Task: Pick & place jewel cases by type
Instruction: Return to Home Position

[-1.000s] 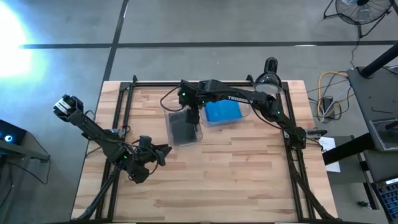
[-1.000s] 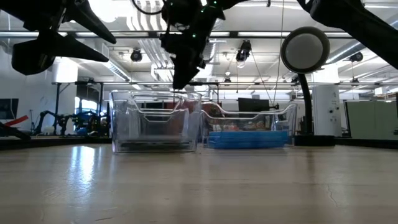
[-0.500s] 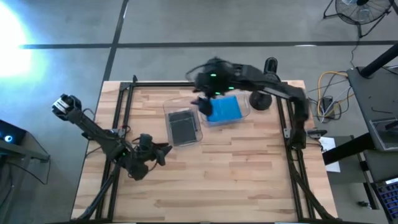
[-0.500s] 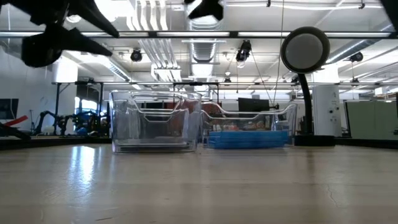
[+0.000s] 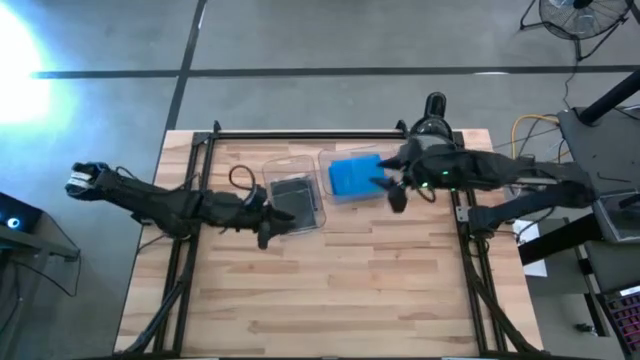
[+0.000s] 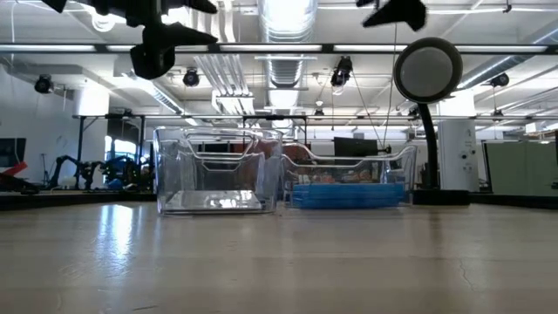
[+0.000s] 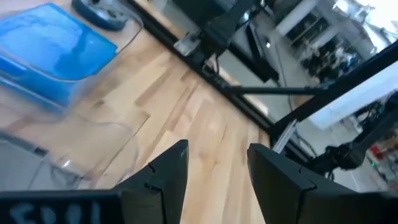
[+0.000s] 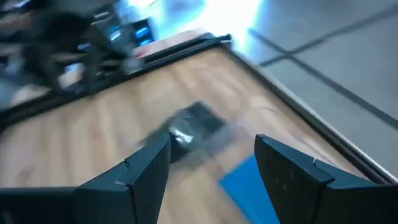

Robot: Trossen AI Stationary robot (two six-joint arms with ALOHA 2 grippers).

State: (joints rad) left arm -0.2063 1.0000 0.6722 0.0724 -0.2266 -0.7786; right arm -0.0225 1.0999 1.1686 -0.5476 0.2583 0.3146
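Note:
Two clear bins stand side by side at the table's far middle. The left bin [image 5: 295, 203] holds dark grey jewel cases [image 8: 196, 123] lying flat. The right bin [image 5: 357, 178] holds a flat stack of blue jewel cases [image 6: 349, 194], which also shows in the left wrist view [image 7: 53, 50]. My left gripper [image 5: 267, 230] hovers open at the near left corner of the dark-case bin, empty [image 7: 217, 155]. My right gripper [image 5: 392, 193] hovers open at the right side of the blue-case bin, empty [image 8: 211, 149].
A black stand with a round head [image 6: 427, 70] rises at the far right of the table [image 5: 432, 108], close behind my right arm. Black frame rails [image 5: 200, 150] run along the table's edges. Bare wood [image 5: 330, 290] spreads over the near half.
My right gripper has risen from above the dark-case bin and swung toward the table's right edge, to the right side of the blue-case bin, the arm turning round with it. My left gripper has moved toward the far edge and the right, up to the dark-case bin.

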